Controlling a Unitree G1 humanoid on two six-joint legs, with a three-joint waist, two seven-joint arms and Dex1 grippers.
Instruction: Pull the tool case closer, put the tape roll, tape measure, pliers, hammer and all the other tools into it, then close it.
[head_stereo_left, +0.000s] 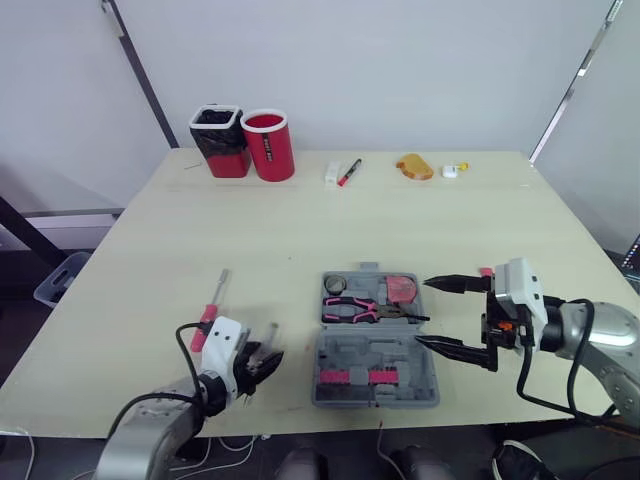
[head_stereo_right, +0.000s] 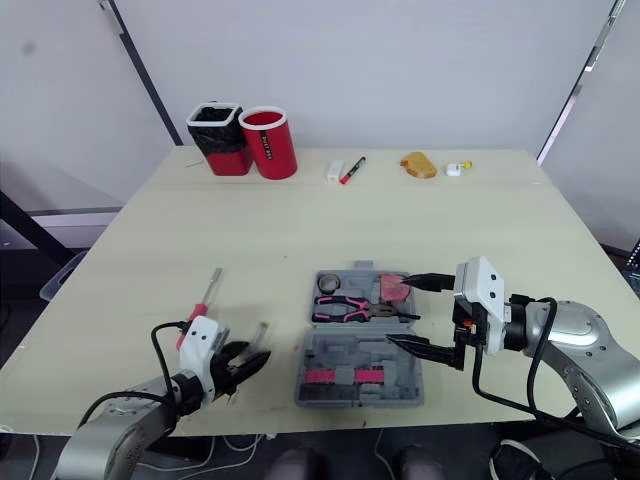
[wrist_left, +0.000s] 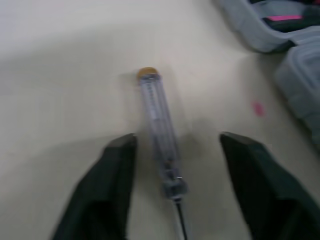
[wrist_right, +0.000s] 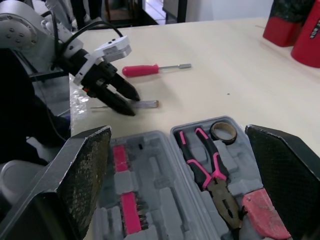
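Grey tool case (head_stereo_left: 345, 352): position and state? — Ana

Open flat near the front edge of the table (head_stereo_left: 300, 220), between the two arms. I judge it close enough for both to reach. The far half holds the tape roll (head_stereo_left: 335, 284), pliers (head_stereo_left: 365, 308) and pink tape measure (head_stereo_left: 402, 288). The near half shows pink bit strips. — Ben

Pliers orientation? — Ana

Long axis across the case, handles to the robot's left, nose to its right, apparently to suit the moulded slot. — Ben

Left gripper (wrist_left: 177, 137)? — Ana

Fingers apart, straddling a clear-handled screwdriver (wrist_left: 157, 120) that lies flat on the table just left of the case. No contact that I can make out. The driver's long axis runs along the fingers' own line: amber cap pointing away from the robot, metal shaft back toward the front edge. A finger sits on either side of the handle, so closing would pinch across its narrow width. That is probably why the wrist is lined up this way. — Ben

Right gripper (head_stereo_left: 422, 312)? — Ana

Spread wide and empty, at the case's right side, tips over its right edge. My guess: parked there in the air, clear of the case. — Ben

Other loose tools? — Ana

Red screwdriver (head_stereo_left: 207, 318), further left, apart from the clear one. Handle nearer the robot, shaft pointing to the far edge, slightly rightward. — Ben
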